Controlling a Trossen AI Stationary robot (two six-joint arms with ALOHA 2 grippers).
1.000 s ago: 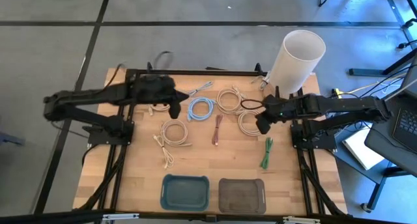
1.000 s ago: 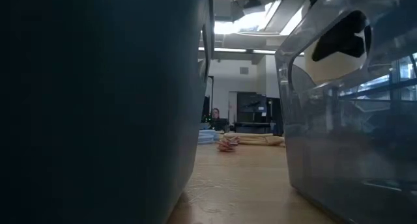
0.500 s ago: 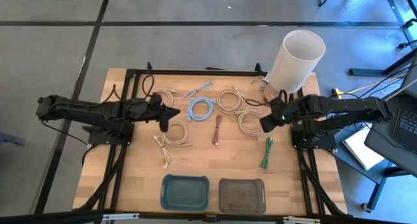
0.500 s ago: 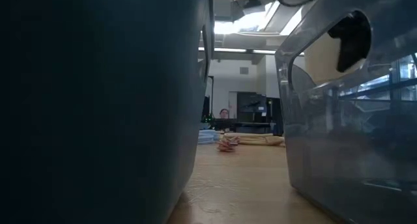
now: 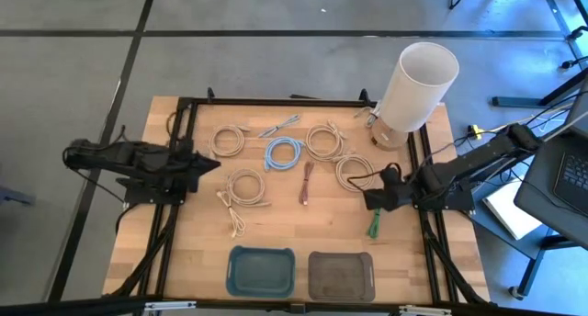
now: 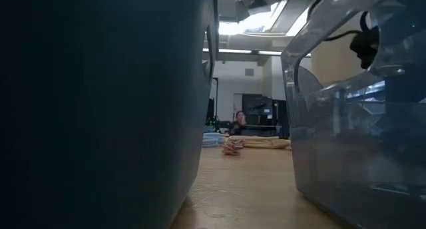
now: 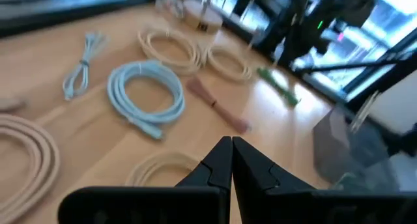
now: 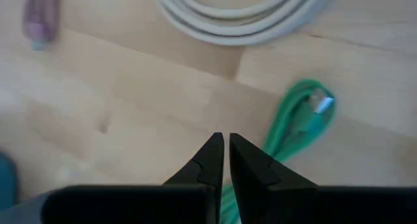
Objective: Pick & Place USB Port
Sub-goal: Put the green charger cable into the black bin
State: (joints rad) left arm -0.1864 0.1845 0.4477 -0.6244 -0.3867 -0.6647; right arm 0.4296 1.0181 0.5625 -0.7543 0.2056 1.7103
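Several coiled cables lie flat on the wooden table: a blue coil (image 5: 283, 152) (image 7: 144, 94), beige coils (image 5: 246, 186) (image 5: 349, 172), a maroon bundle (image 5: 307, 183) and a green bundle (image 5: 375, 220) (image 8: 303, 123). My left gripper (image 5: 207, 163) (image 7: 231, 152) is shut. It hangs at the table's left side, left of the coils, and holds nothing. My right gripper (image 5: 372, 202) (image 8: 226, 152) is slightly open and holds nothing. It hovers just above the green bundle's far end, near the table's right side.
A teal bin (image 5: 262, 270) and a clear grey bin (image 5: 341, 276) stand at the near edge. A tall white cylinder (image 5: 418, 77) stands at the far right corner. More beige coils (image 5: 228, 140) (image 5: 323, 140) and a pale cable (image 5: 280, 125) lie near the far edge. A person (image 6: 238, 119) shows in the room behind.
My left arm has drawn back from over the far-left coils toward the table's left edge. My right arm has folded back to the right, and its gripper has moved toward the near edge, from the beige coil to the green bundle. No cable has visibly moved.
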